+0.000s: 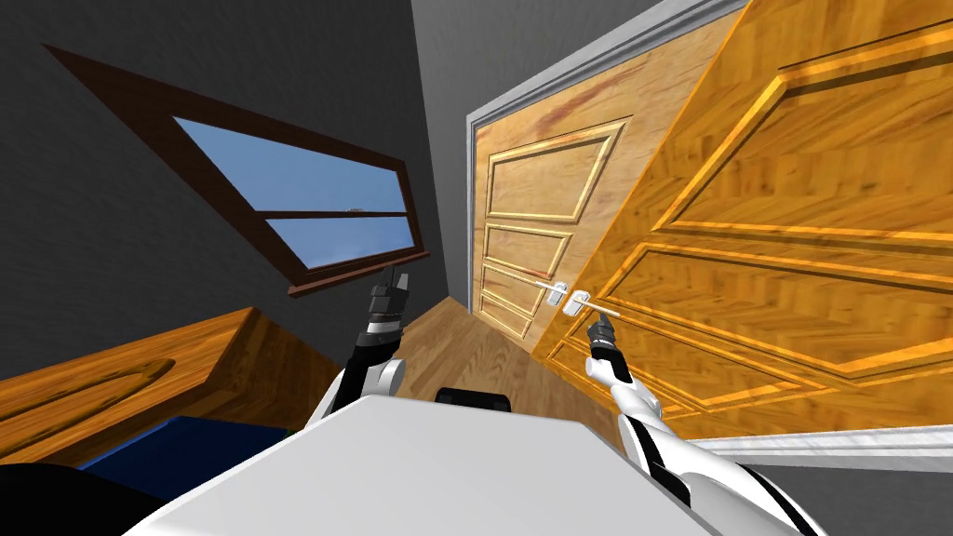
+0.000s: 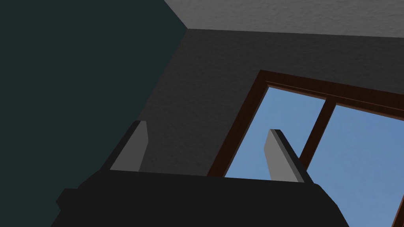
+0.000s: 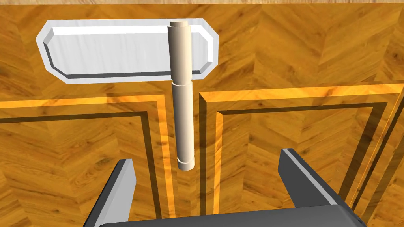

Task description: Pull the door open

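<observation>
The right end effector (image 3: 207, 157) is spread wide and holds nothing. The free tip of the slim, pale cream cylindrical lever handle (image 3: 182, 118) lies between its fingers, just ahead of them. Closing here would likely pinch only that tip, and the smooth round rod could slip out on the pull; pushing further risks the blades striking the glossy orange-brown panelled wooden door (image 3: 300, 51). The lever has stepped collars and crosses a white bevelled backplate (image 3: 118, 51) with cut corners. The left end effector (image 2: 208, 127) is raised aside, also wide open.
</observation>
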